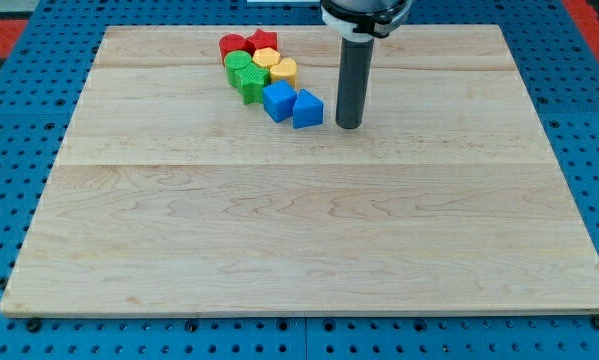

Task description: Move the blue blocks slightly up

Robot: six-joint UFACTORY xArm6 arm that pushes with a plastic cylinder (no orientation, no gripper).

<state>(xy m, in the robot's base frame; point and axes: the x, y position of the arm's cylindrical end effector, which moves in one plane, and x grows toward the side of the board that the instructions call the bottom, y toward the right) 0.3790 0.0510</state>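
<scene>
Bright, even overhead light; soft short shadows under blocks [267, 75]; sharp focus; no glare or blur.

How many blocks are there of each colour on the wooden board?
Red: 2, red block and red block
Green: 2, green block and green block
Yellow: 2, yellow block and yellow block
Blue: 2, blue block and blue block
Total: 8

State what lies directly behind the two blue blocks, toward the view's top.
Behind the blue blocks sit two green blocks and two yellow blocks, tightly packed. Their contact faces are hidden. My tip stands apart, right.
</scene>
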